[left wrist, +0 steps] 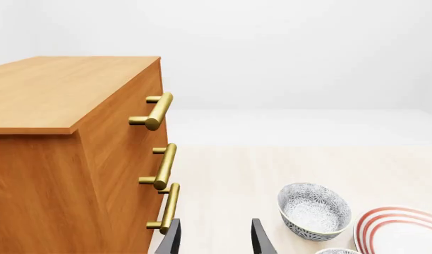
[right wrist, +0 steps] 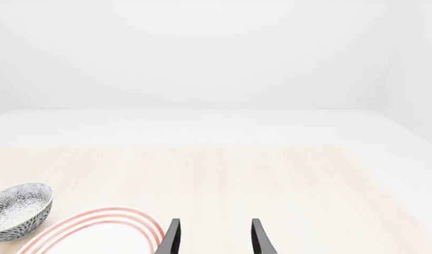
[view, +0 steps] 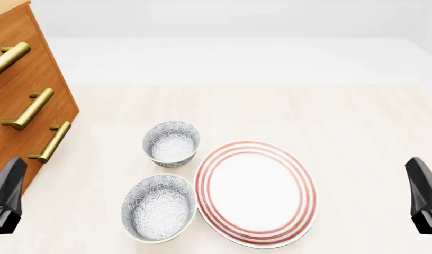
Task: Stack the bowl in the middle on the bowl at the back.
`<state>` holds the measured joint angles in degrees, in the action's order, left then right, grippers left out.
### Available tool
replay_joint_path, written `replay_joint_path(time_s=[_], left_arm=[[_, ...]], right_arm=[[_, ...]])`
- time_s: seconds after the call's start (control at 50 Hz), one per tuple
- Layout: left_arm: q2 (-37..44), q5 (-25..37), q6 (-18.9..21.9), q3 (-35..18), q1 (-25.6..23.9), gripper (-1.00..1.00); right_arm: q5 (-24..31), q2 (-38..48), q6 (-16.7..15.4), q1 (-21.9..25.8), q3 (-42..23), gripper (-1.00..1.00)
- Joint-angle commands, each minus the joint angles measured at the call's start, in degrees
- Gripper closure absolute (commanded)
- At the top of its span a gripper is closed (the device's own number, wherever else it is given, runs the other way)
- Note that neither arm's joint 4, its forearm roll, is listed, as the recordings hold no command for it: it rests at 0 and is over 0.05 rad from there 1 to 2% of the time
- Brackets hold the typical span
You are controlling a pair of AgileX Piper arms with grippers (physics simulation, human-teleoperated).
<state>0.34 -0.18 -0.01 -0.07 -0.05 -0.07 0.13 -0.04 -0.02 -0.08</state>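
Both pincers, left pincer (left wrist: 214,241) and right pincer (right wrist: 214,238), gape empty, tips in view; middle bowl (view: 159,207) untouched

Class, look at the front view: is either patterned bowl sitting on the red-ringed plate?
No. Both the back bowl and the middle bowl rest on the table, just left of the plate.
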Motion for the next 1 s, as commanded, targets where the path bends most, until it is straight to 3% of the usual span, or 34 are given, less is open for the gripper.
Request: replay_joint_path(time_s=[0.02, 0.4, 0.42, 0.48, 0.6, 0.68, 0.8, 0.88, 0.96, 1.0], left_arm=[[1.9, -1.4, 0.0, -0.1, -0.3, -1.00], [3.2, -1.2, 0.8, -0.6, -1.3, -1.00], [4.8, -1.4, 2.3, -1.2, -3.7, -1.00], [9.7, -4.3, 1.6, -2.5, -2.8, -1.00], [8.3, 3.9, 1.0, -9.1, -4.7, -1.00], [10.7, 5.2, 0.7, -12.2, -5.4, -1.00], [18.9, 8.1, -1.4, -17.1, -6.3, -1.00], [27.0, 11.8, -1.7, -19.4, -10.6, -1.00], [32.0, 14.3, -6.0, -20.9, -14.9, -1.00], [31.5, 15.5, -6.1, -22.3, -14.2, -1.00]], right_arm=[[-0.1, 0.2, 0.0, -0.1, -0.1, -1.00], [-0.7, -0.1, -0.9, -0.6, 0.0, -1.00], [-0.8, -0.1, -1.0, -0.8, 0.0, -1.00], [-0.9, -0.1, -1.1, -0.9, 0.0, -1.00], [-1.2, -0.1, -1.2, -0.9, -0.1, -1.00], [-1.3, -0.1, -1.0, -0.7, -0.1, -1.00], [-1.4, -0.1, -0.8, -0.4, -0.1, -1.00], [-1.5, -0.1, -0.7, -0.2, -0.1, -1.00], [-1.4, -0.1, -0.6, -0.2, -0.1, -1.00], [-1.3, -0.1, -0.5, 0.0, -0.1, -1.00]])
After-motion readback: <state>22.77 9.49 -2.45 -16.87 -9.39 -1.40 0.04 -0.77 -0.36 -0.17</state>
